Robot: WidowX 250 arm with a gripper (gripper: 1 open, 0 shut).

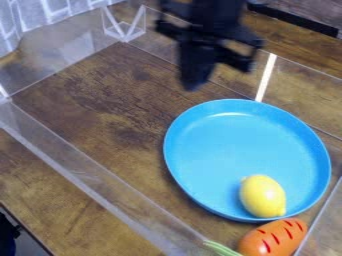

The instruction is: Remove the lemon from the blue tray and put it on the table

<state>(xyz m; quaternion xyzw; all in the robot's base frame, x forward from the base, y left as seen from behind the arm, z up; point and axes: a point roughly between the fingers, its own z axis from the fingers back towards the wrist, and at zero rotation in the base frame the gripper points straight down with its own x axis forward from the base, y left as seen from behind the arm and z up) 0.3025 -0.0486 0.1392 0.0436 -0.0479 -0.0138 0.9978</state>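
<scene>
Hovering above the wood-grain surface (107,110), the claw (201,72) appears as a dark, motion-blurred shape near the top of the view, pointing downward. Its jaws are clenched together and grasp nothing.

The lemon (262,195) lies well below and to the right of the claw in the picture, well apart from it. It is a small, smooth, glossy yellow oval with a pale highlight along its upper side. It rests inside the blue tray (201,150), close to the tray's near rim.

The blue tray is a large, round, bright blue plastic plate with a shallow raised rim. Its far rim lies just below the claw in the picture. The tray's inner face is plain and uniformly coloured.

An orange carrot toy (274,238) with red stripes and a green top sits just beyond the tray's near edge, farther from the claw than the lemon.

The surface is dark brown with glossy reflections. Clear plastic walls (80,165) border it on the left and rear sides.
</scene>
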